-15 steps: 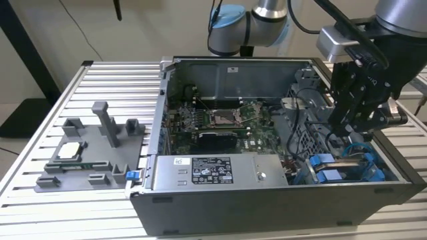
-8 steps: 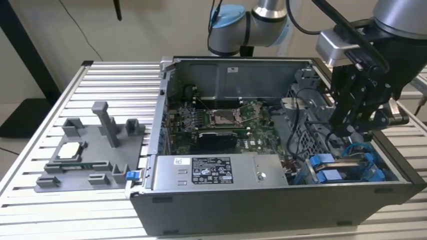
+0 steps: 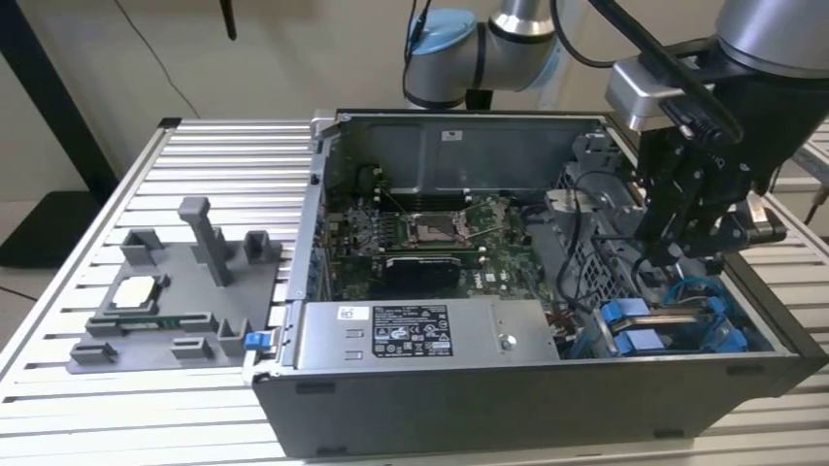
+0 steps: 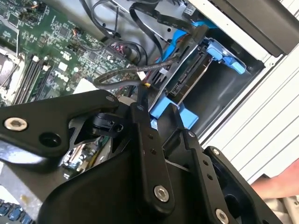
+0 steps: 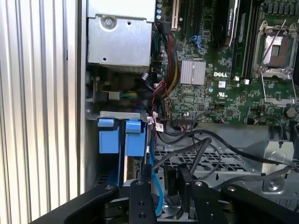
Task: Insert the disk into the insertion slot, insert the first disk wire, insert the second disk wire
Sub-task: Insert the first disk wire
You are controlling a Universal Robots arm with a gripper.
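Black gripper [image 4: 159, 106], parted and empty, hovers just above blue-framed silver disk [image 4: 187, 77] seated lengthwise in grey rectangular insertion slot [image 4: 222, 91]

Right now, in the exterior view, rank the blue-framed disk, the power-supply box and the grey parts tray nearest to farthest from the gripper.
1. blue-framed disk, below the gripper.
2. power-supply box, mid-case.
3. grey parts tray, at the exterior view's left.

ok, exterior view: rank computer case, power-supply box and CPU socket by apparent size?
1. computer case
2. power-supply box
3. CPU socket
The socket sits deeper in the case, but the gap is clear.
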